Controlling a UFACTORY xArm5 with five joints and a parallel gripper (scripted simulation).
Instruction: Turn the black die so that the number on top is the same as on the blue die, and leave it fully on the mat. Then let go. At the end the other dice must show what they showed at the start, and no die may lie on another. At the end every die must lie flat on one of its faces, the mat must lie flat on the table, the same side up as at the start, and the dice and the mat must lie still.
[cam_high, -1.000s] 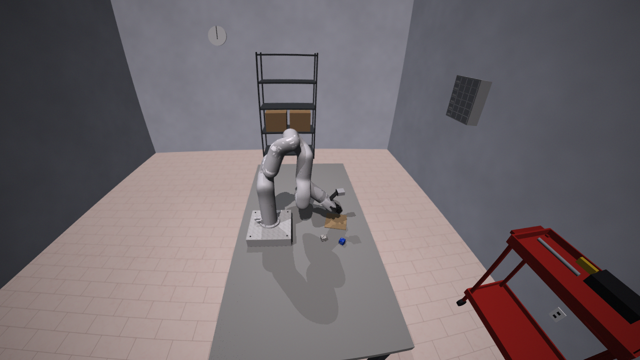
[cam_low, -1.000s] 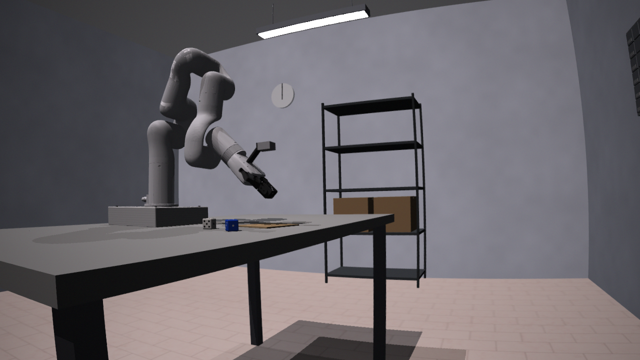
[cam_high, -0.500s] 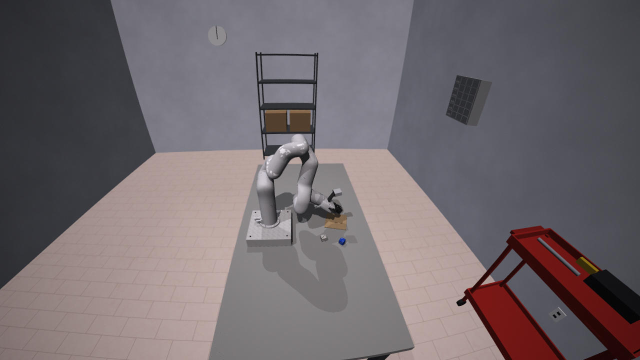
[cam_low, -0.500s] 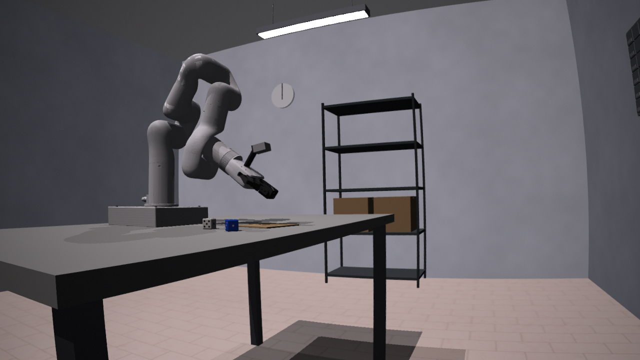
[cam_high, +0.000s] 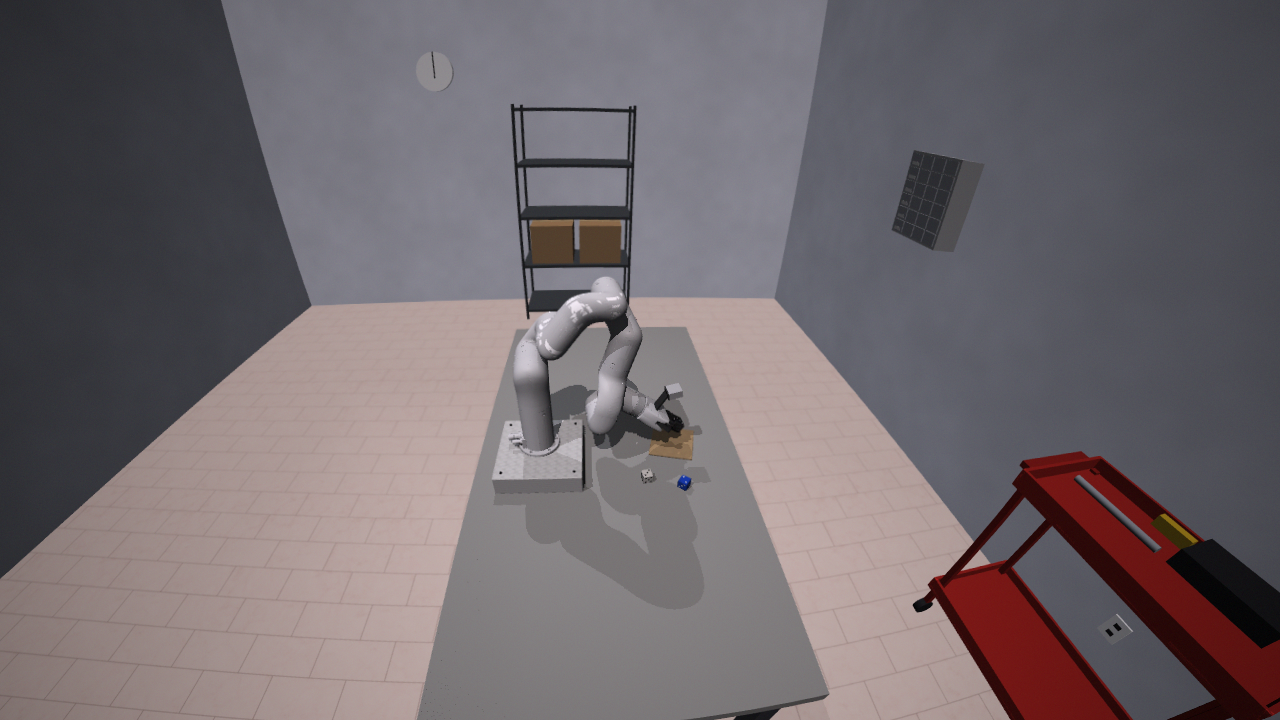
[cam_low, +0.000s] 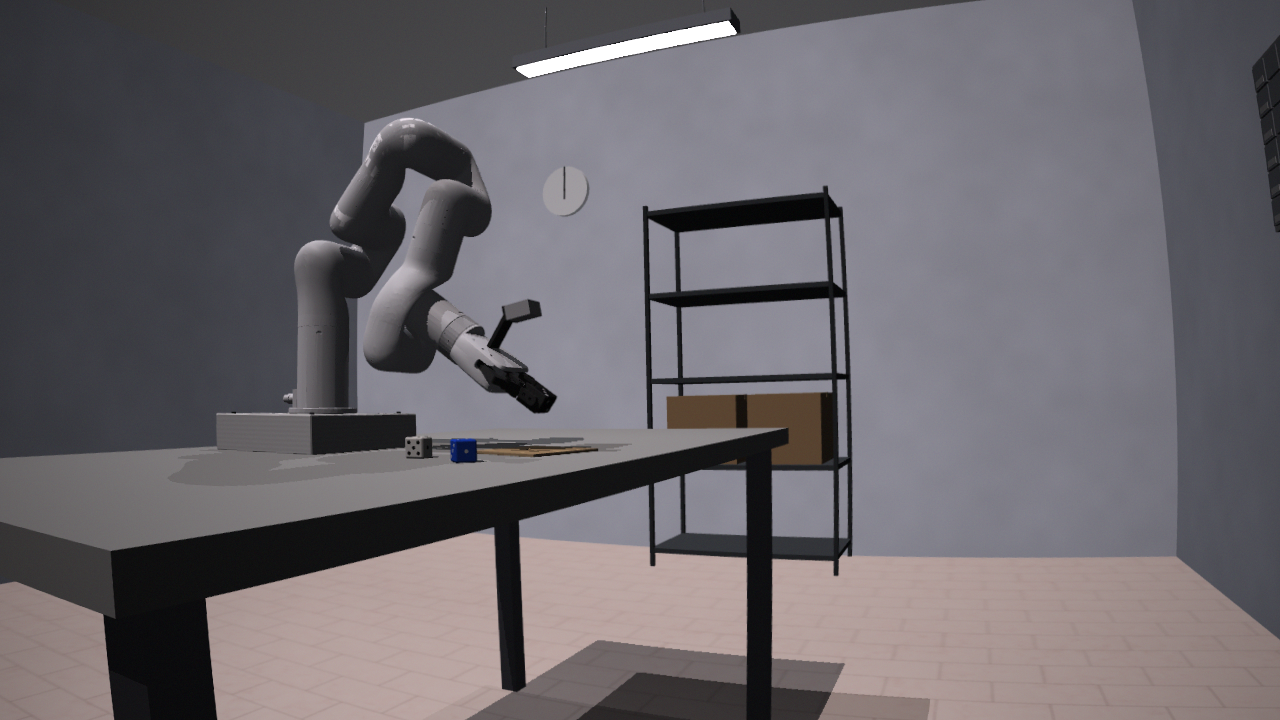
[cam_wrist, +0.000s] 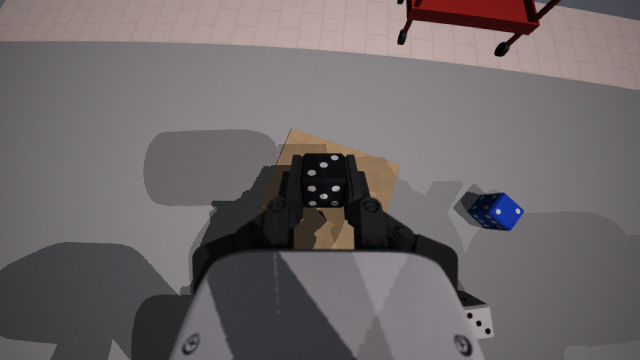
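Note:
My gripper (cam_high: 677, 423) (cam_low: 542, 401) (cam_wrist: 323, 168) is shut on the black die (cam_wrist: 324, 181), tilted and held above the mat (cam_high: 666, 450) (cam_low: 572, 450) (cam_wrist: 382, 172). In the wrist view the black die shows a three-pip face farther up and a face with several pips nearer the camera; its other faces are hidden. The fingers hide it in the top and exterior views. The blue die (cam_high: 683, 482) (cam_low: 462, 450) (cam_wrist: 506, 212) lies on the table beside the mat; its upper face appears to show two pips.
A white die (cam_high: 647, 475) (cam_low: 418, 446) (cam_wrist: 481, 316) lies on the table near the blue die, on the base side, partly hidden by my gripper body in the wrist view. The arm's base plate (cam_high: 510, 465) stands left of the dice. The table's edge (cam_wrist: 200, 45) lies beyond the mat.

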